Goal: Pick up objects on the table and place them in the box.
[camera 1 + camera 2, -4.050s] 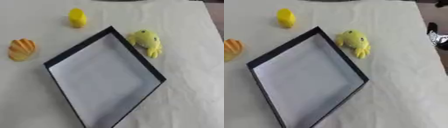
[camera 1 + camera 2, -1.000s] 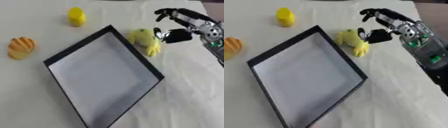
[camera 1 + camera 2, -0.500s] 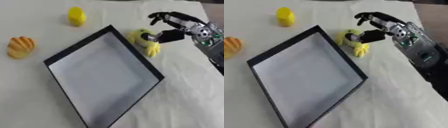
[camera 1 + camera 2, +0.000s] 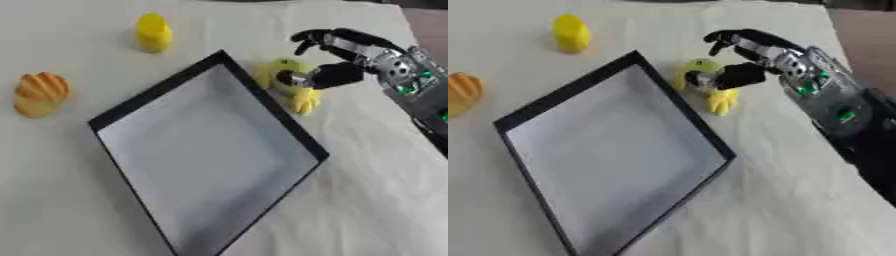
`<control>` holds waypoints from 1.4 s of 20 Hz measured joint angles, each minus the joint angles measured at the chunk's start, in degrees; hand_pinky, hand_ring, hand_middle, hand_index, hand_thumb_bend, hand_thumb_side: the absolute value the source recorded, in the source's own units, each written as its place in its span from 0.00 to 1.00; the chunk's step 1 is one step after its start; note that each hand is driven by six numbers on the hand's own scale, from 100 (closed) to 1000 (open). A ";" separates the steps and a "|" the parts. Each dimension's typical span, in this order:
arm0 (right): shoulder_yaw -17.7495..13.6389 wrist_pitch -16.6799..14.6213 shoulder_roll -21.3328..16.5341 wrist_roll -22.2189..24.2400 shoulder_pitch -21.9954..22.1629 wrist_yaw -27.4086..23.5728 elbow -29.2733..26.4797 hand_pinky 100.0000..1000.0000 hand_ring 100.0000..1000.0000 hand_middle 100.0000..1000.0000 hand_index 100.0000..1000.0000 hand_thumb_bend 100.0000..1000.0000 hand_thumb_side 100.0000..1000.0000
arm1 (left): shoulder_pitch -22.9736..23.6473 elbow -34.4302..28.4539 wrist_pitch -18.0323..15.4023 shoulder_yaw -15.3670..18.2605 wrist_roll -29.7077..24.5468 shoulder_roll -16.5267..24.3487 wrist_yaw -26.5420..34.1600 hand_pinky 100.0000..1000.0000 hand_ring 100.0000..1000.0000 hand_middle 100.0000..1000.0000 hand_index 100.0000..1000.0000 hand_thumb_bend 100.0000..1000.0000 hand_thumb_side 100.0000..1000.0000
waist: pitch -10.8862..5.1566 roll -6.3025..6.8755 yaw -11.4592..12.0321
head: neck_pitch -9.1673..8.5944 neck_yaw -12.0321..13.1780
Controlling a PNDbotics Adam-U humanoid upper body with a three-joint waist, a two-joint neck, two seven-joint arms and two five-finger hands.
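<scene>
The toy [image 4: 285, 82] is a soft yellow-green figure with a rounded body and a splayed yellow foot pointing toward the near edge of the table; it lies just beside the box's [image 4: 144, 97] right upper wall, outside it. The box is a shallow black-rimmed tray with a pale grey floor, set cornerwise on the cream cloth [image 4: 367, 190]. The right hand [image 4: 750, 62] reaches in from the right, fingers arched over the toy's far side and thumb against its near side, partly curled around it but not plainly closed on it. A yellow cylinder [image 4: 153, 32] stands beyond the box's far corner, and an orange ridged thing [image 4: 38, 93] lies off its left corner. A second ago the hand was further right, beside the toy; four seconds ago it was not over the table. The toy has not moved.
</scene>
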 measured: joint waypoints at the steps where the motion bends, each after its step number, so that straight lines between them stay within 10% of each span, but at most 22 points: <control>1: 0.05 -0.23 0.03 0.09 0.05 0.56 0.45 1.00 1.00 0.80 0.96 0.39 0.63 | 0.00 0.00 0.01 0.00 0.01 0.00 -0.03 0.75 0.71 0.73 0.79 0.00 0.73 | 0.01 -0.02 0.09 | -0.04 -0.11; 28: -0.79 -4.17 -0.04 0.25 0.70 9.49 5.34 0.98 1.00 0.81 0.93 0.39 0.70 | 0.07 0.00 0.33 0.00 0.26 -0.15 -1.60 0.75 0.71 0.73 0.79 0.00 0.74 | 1.87 -0.76 1.44 | -1.51 -1.40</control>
